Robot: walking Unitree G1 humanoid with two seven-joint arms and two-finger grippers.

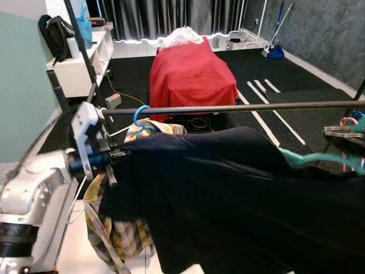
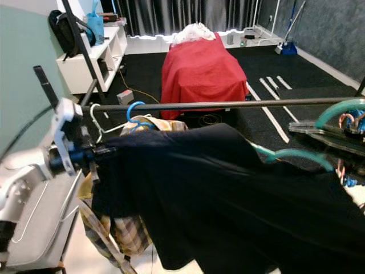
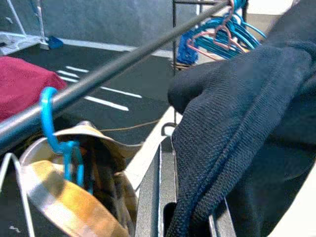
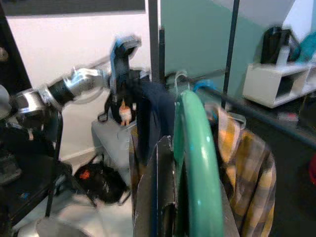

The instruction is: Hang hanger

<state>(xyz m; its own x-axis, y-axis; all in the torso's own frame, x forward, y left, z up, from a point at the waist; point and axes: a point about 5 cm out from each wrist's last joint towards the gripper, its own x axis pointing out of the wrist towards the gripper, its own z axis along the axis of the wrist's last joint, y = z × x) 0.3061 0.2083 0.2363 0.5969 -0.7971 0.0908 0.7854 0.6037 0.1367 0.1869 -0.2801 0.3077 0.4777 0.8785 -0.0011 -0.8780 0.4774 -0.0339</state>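
Observation:
A dark navy garment (image 1: 228, 194) on a teal hanger (image 2: 296, 154) hangs spread just below the black rail (image 1: 239, 107), in front of it. My left gripper (image 1: 114, 154) is shut on the garment's shoulder at the left end; the cloth sits between its fingers (image 3: 148, 197). My right gripper (image 2: 322, 132) at the right end is shut on the teal hanger, whose hook (image 4: 192, 148) curves up beside the rail. On the rail's left part hangs a yellow plaid shirt (image 1: 114, 228) on a blue hanger (image 1: 140, 114).
A bed under a red cover (image 1: 191, 71) lies beyond the rail. A white shelf unit (image 1: 80, 63) stands at the back left beside the rack's slanted upright (image 1: 80, 45). A bunch of blue and pink hangers (image 3: 222, 34) sits at the rail's right end.

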